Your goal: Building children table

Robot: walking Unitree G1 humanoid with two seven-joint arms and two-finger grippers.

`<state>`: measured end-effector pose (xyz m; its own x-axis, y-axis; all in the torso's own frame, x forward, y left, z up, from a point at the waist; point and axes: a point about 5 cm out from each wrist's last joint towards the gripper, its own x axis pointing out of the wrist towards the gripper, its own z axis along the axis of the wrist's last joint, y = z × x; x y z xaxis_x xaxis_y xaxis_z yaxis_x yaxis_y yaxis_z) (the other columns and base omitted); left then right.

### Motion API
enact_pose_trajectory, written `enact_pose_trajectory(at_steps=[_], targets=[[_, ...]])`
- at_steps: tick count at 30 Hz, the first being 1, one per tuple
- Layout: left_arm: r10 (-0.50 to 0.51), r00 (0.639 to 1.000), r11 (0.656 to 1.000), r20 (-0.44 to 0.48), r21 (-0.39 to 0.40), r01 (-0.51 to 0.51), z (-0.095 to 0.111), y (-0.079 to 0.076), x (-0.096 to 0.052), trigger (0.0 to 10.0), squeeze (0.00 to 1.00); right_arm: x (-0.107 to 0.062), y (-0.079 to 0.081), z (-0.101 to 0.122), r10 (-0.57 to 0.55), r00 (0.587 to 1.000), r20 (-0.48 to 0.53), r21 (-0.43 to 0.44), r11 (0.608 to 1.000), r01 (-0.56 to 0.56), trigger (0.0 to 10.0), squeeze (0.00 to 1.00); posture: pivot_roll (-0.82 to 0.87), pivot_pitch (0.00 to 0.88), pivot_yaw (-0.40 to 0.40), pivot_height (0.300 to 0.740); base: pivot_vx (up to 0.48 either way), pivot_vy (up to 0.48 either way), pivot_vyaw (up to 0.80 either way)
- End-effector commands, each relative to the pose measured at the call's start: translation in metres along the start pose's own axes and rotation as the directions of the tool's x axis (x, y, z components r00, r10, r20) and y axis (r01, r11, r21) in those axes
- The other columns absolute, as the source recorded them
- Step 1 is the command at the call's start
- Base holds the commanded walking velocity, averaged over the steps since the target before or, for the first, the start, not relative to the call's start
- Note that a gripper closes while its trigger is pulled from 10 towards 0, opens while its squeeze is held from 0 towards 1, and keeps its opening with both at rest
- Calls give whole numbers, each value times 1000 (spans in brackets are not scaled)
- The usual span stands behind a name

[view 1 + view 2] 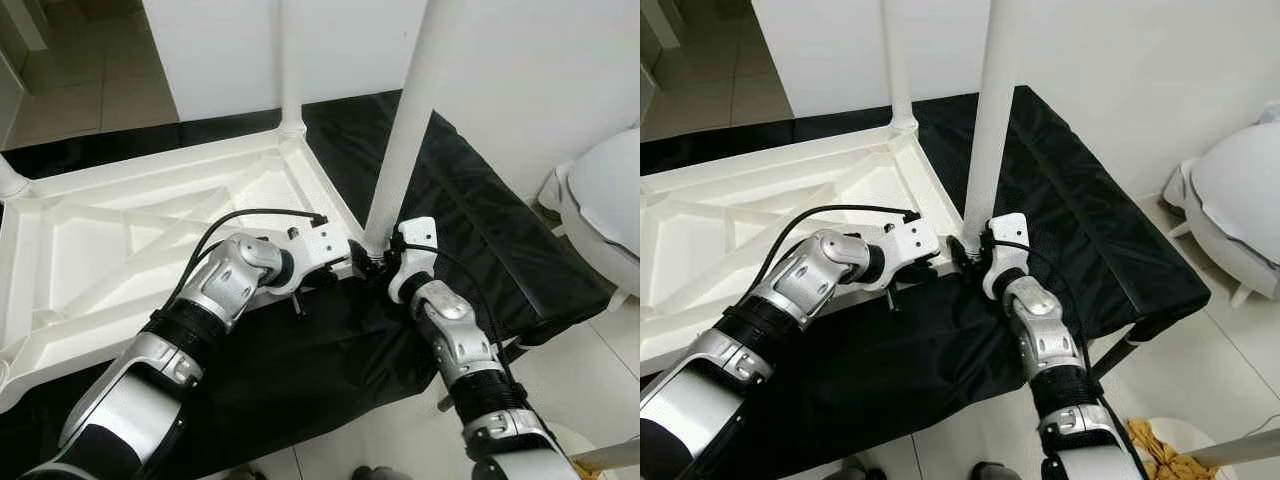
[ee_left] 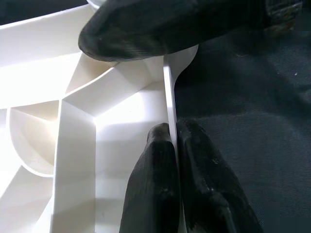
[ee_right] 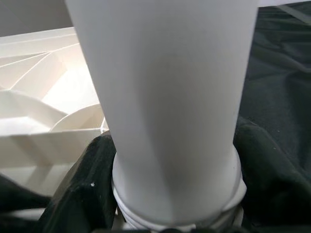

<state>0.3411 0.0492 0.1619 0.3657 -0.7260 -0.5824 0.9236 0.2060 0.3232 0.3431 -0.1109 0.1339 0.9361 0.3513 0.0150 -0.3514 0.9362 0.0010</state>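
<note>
The white plastic table top (image 1: 120,240) lies upside down on a black cloth (image 1: 480,230), ribs facing up. One white leg (image 1: 290,60) stands at its far corner. A second leg (image 1: 405,130) stands tilted in the near right corner socket. My right gripper (image 1: 378,262) is shut around the base of this leg, with a black finger (image 3: 82,194) on each side of it. My left gripper (image 1: 345,262) is right beside it, pinching the top's thin rim (image 2: 170,97) between its fingers (image 2: 155,184).
A white rounded seat-like object (image 1: 605,200) stands on the floor to the right. A white wall (image 1: 520,70) rises behind the cloth. Another leg stub (image 1: 8,180) shows at the far left corner. Tiled floor (image 1: 80,80) lies at the back left.
</note>
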Motion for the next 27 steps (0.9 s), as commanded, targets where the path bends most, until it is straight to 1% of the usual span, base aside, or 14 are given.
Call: enact_pose_trajectory(at_steps=[1,3,4,5,6,12,13,14,16,17,21,25,26,27], targets=[[-56,998,997,11,45,55,8,-6,4,10000,0,-1,-9,-17,-186,978,-99,133,971,198,0,0,-63,79,58,740,0,0,0],[-55,998,998,9,45,54,8,-6,4,10000,0,0,-6,-17,-309,945,-106,157,933,323,0,0,-65,78,57,740,0,0,0],[-55,998,998,9,45,54,8,-6,4,10000,0,0,-6,-17,-309,945,-106,157,933,323,0,0,-65,78,57,740,0,0,0],[-54,998,998,10,45,54,8,-6,4,10000,0,2,-1,-15,-372,922,-107,171,907,386,0,0,-65,77,56,740,0,0,0],[-54,998,998,11,45,53,8,-6,4,10000,0,2,3,-14,-386,916,-108,172,900,400,0,0,-65,78,55,740,0,0,0],[-54,998,998,15,44,53,10,-6,5,10000,0,5,16,-9,-357,930,-87,144,919,366,0,0,-65,79,51,740,0,0,0],[-53,998,998,15,44,53,10,-6,5,10000,0,5,15,-9,-350,933,-87,135,923,359,4353,0,-65,78,49,740,0,0,0],[-52,999,998,14,44,51,9,-6,5,10000,0,5,12,-9,-352,932,-87,125,924,361,10000,0,-64,76,49,740,0,0,0],[-51,999,998,14,43,50,9,-6,5,10000,0,4,10,-9,-360,929,-89,119,922,369,10000,0,-64,76,49,740,0,0,0],[-49,999,998,13,43,48,9,-5,5,10000,0,3,7,-9,-368,926,-82,114,920,375,10000,1000,-63,75,48,740,0,0,0],[-46,999,998,12,43,46,8,-5,4,10000,0,3,3,-8,-356,932,-64,117,925,362,10000,1000,-64,75,48,740,0,0,0],[-46,999,998,14,42,46,8,-5,5,10000,0,2,-9,1,-327,945,-8,81,942,327,10000,1000,-71,73,49,740,0,0,0],[-46,999,998,18,41,45,9,-5,5,10000,0,0,-15,9,-274,961,41,54,961,272,10000,937,-71,73,49,740,0,0,0],[-46,999,998,18,41,45,9,-5,5,10000,0,0,-15,9,-274,961,41,54,961,272,10000,937,-71,73,49,740,0,0,0]])
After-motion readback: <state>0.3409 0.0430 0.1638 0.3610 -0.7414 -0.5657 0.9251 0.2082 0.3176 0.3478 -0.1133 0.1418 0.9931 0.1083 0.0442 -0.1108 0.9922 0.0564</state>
